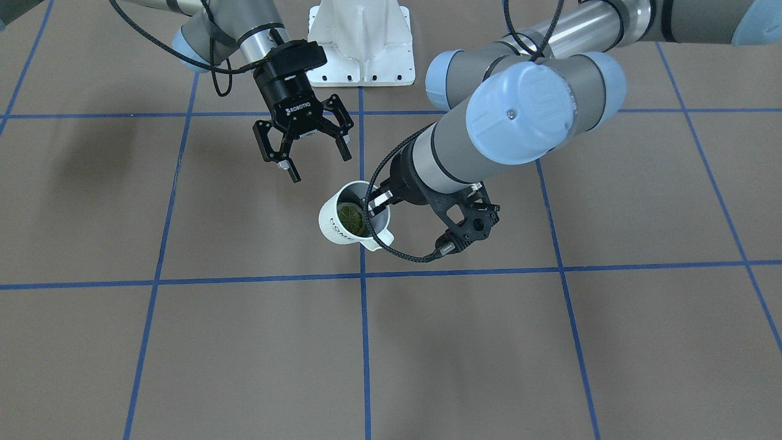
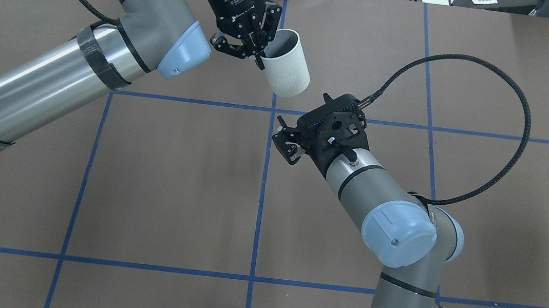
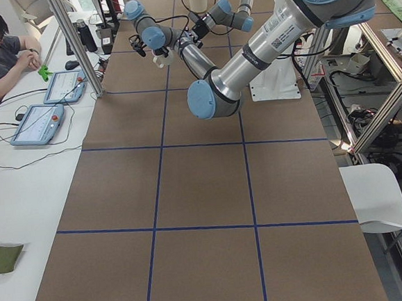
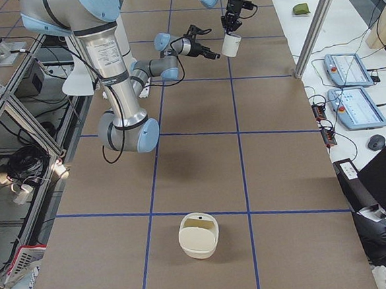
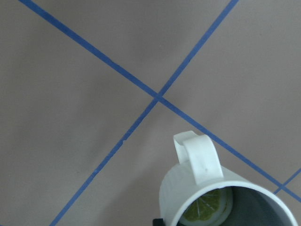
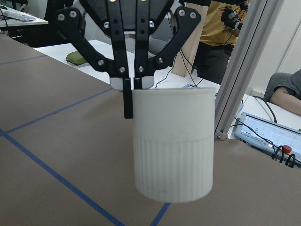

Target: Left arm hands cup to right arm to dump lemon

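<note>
**Cup held by its rim alone; handover not yet secured**

Risks. The cup [image 1: 335, 221] hangs clear of the table [image 1: 183, 342] from a pinch on one short stretch of its rim. It leans, with its mouth tipped toward the operators' side. A grip this narrow is judged likely to let the cup swivel or slip if the receiving fingers push on its wall before they have closed squarely. If the giving side lets go too soon, the cup would drop. More tilt during the exchange could spill the lemon [image 5: 206, 210], which lies loose at the bottom, before the cup reaches the intended dumping spot. The two sets of fingers may also clash if the receiver closes high, near the rim. The handle [image 5: 197, 157] sticks out on one side and could foul a finger.

Tools. The left gripper [image 1: 377, 200] is clamped narrow on the rim, with one finger outside the wall. The other is taken to be inside, though it is hidden in the right wrist view. The right gripper [image 1: 322, 168] is spread wide and holds nothing. It sits near the cup, faces its ribbed side and touches neither the cup nor the other gripper.
</note>
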Action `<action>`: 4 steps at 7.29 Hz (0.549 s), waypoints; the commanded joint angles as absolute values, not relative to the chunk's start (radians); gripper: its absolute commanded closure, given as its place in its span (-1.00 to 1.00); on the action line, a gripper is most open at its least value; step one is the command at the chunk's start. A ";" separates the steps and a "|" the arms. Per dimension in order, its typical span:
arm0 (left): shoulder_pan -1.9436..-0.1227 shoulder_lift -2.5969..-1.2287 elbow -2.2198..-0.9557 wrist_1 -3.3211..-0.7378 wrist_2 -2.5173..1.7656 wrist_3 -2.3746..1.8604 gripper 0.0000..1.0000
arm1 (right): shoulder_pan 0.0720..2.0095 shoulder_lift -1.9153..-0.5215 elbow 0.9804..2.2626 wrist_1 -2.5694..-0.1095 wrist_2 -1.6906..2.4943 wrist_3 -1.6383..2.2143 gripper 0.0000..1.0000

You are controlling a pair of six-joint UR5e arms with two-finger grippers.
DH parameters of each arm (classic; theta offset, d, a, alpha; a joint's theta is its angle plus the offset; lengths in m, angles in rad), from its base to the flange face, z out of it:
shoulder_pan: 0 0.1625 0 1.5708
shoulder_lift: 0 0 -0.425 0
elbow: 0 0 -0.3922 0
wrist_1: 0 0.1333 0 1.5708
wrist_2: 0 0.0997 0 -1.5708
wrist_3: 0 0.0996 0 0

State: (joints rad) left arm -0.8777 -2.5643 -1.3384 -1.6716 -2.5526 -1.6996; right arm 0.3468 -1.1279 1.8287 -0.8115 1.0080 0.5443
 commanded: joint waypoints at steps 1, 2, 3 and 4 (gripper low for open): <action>-0.859 -2.568 -1.345 -1.672 -2.553 -1.700 1.00 | 0.347 -1.127 1.829 -0.813 1.006 0.541 -1.00; -0.858 -2.565 -1.353 -1.671 -2.553 -1.700 1.00 | 0.347 -1.127 1.829 -0.813 1.006 0.541 -1.00; -0.853 -2.562 -1.368 -1.671 -2.553 -1.704 1.00 | 0.347 -1.127 1.827 -0.813 1.006 0.541 -1.00; -0.848 -2.557 -1.385 -1.671 -2.553 -1.710 1.00 | 0.348 -1.127 1.827 -0.813 1.006 0.541 -1.00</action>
State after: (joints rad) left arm -0.8539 -2.5620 -1.3660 -1.6707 -2.5526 -1.7041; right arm 0.3469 -1.1275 1.8275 -0.8129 1.0064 0.5415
